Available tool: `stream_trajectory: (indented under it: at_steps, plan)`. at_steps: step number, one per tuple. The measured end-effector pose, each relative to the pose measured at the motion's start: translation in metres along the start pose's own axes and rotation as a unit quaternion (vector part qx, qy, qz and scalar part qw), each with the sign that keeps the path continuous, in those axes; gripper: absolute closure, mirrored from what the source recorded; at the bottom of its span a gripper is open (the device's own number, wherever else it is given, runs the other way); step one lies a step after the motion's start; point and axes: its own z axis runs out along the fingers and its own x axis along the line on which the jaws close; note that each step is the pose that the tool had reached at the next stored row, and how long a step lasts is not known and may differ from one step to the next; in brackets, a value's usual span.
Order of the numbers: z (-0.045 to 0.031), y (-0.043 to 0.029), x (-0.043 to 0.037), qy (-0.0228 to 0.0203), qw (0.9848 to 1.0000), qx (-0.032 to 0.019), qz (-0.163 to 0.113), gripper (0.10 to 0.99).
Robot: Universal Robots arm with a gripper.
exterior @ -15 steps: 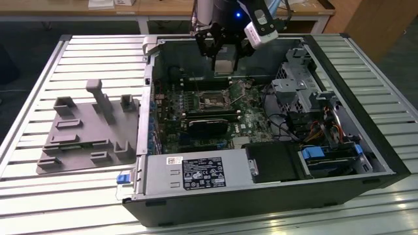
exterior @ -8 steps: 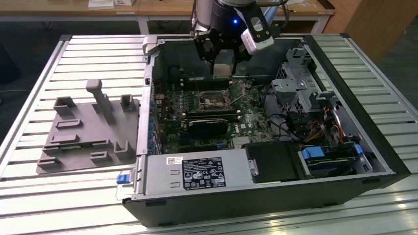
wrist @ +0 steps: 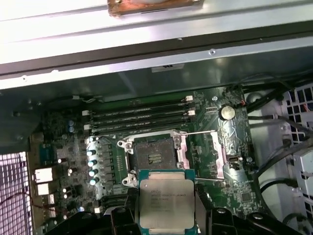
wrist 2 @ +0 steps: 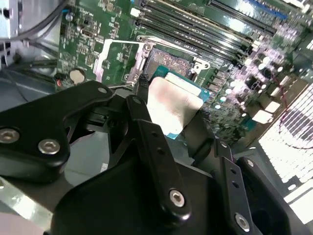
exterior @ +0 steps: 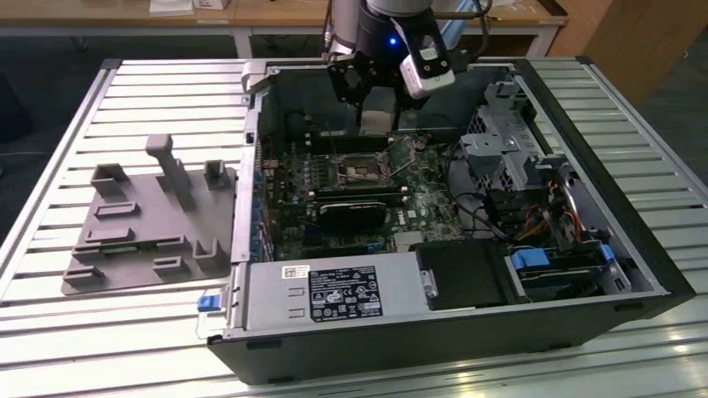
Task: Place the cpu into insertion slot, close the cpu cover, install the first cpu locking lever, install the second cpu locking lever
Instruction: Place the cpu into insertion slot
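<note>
A slatted metal surface (exterior: 144, 91), set before pale wooden desks (exterior: 277, 12), carries an open computer case (exterior: 619, 249) and a grey moulded tray (exterior: 144, 220), while the pincer (wrist: 166, 211) grips the cpu (wrist: 166, 198) by its edges near the bare insertion slot (wrist: 154, 156), whose cpu cover (wrist: 219, 157) lies flipped open.

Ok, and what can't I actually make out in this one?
First wrist view: two sides of the cpu are covered by the jaws, and one edge is cut off by the frame.
Second wrist view: part of the insertion slot is hidden behind the cpu and a jaw.
Exterior view: the cpu's height over the slot cannot be judged, as it is too small and dark against the gripper.
Both wrist views: the slot's contacts are too small.
</note>
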Motion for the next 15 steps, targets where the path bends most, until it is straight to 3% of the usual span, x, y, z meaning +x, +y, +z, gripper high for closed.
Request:
stream_trajectory:
  at_steps: [4,8,12,15]
  plan:
    - [0.0029,-0.0003,0.0,-0.0032,0.9994,-0.0006,0.035,0.549]
    - [0.0061,-0.0006,-0.0001,-0.0064,0.9974,-0.0013,0.072,0.549]
    - [0.0093,-0.0008,-0.0002,-0.0096,0.9942,-0.002,0.107,0.549]
    - [0.0116,-0.001,-0.0002,-0.0121,0.9908,-0.0026,0.135,0.549]
